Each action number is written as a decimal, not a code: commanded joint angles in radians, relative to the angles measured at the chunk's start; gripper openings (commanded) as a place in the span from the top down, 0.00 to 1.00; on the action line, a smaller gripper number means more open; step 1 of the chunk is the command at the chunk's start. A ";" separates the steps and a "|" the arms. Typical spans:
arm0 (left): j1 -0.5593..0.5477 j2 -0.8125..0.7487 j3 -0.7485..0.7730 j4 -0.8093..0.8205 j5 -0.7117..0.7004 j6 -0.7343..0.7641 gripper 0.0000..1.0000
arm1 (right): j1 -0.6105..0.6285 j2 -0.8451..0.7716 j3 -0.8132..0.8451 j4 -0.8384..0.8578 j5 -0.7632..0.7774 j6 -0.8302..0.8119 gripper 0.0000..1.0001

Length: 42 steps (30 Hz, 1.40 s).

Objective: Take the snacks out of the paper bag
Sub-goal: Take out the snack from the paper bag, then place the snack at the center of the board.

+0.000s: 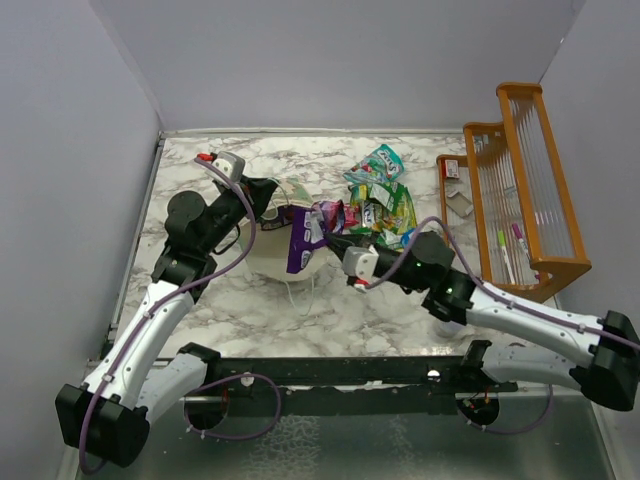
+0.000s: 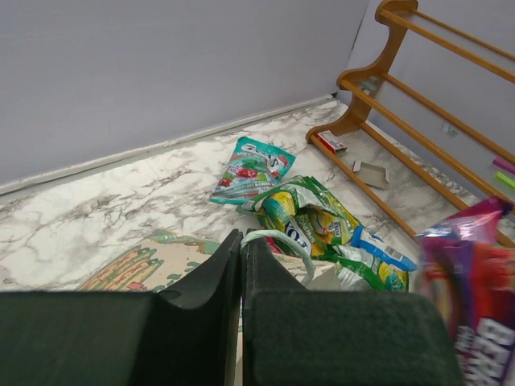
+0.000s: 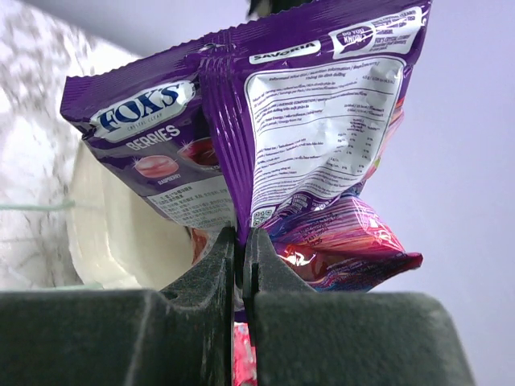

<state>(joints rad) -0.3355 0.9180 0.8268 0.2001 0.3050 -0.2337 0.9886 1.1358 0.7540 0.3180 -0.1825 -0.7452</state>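
The paper bag (image 1: 280,240) lies on its side at the table's middle-left, white inside (image 3: 113,233), with its cream printed panel (image 2: 137,269) below my left gripper. My left gripper (image 1: 268,196) (image 2: 241,240) is shut on the bag's pale green handle loop (image 2: 282,240). My right gripper (image 1: 335,238) (image 3: 243,241) is shut on a purple snack packet (image 1: 303,235) (image 3: 265,121) at the bag's mouth. Teal (image 1: 378,163) (image 2: 251,169), green-yellow (image 1: 385,210) (image 2: 310,217) and blue (image 2: 386,253) packets lie on the table right of the bag.
An orange wooden rack (image 1: 520,190) (image 2: 402,80) stands at the right, with a small red-and-white box (image 1: 452,170) (image 2: 330,142) and a grey piece (image 2: 370,173) at its foot. Grey walls close off the back and both sides.
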 commanded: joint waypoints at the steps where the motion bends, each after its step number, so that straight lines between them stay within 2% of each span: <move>1: -0.003 0.001 0.023 0.006 -0.014 -0.002 1.00 | 0.004 -0.164 -0.069 0.174 -0.173 0.021 0.99; 4: -0.002 -0.001 0.023 0.006 -0.014 -0.002 1.00 | 0.005 -0.229 -0.096 0.227 -0.175 0.030 0.99; 8: -0.003 -0.005 0.024 0.006 -0.014 -0.002 1.00 | 0.005 -0.257 -0.148 0.404 0.046 0.071 0.98; 12: -0.003 -0.006 0.023 0.006 -0.017 0.000 1.00 | 0.004 -0.189 -0.145 0.513 0.397 0.113 0.98; 17: -0.003 -0.005 0.022 0.007 -0.015 -0.001 1.00 | -0.017 0.005 -0.059 0.643 0.915 0.194 0.98; 19: -0.003 -0.003 0.022 0.007 -0.014 -0.004 1.00 | -0.059 0.066 -0.014 0.569 1.039 0.325 0.98; 21: -0.003 -0.005 0.021 0.007 -0.014 -0.002 1.00 | -0.134 0.091 0.041 0.313 1.022 0.557 0.98; 24: -0.003 -0.006 0.022 0.004 -0.019 0.001 1.00 | -0.300 0.147 0.169 -0.127 0.804 0.951 0.98; 26: -0.003 -0.008 0.021 0.005 -0.019 0.000 1.00 | -0.372 0.214 0.268 -0.324 0.740 1.093 0.98; 28: -0.003 -0.009 0.023 0.006 -0.015 0.000 1.00 | -0.394 0.280 0.347 -0.493 0.733 1.193 0.98; 31: -0.003 -0.011 0.023 0.004 -0.015 0.000 1.00 | -0.398 0.331 0.378 -0.582 0.627 1.249 0.98; 37: -0.002 -0.014 0.023 0.005 -0.015 -0.001 1.00 | -0.417 0.357 0.322 -0.583 0.547 1.306 0.98; 42: -0.005 -0.015 0.023 0.006 -0.014 -0.002 1.00 | -0.430 0.382 0.297 -0.573 0.538 1.310 0.90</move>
<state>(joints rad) -0.3359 0.9192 0.8268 0.1997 0.3019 -0.2337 0.5728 1.5043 1.0630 -0.2638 0.3935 0.5129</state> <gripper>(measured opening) 0.028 0.074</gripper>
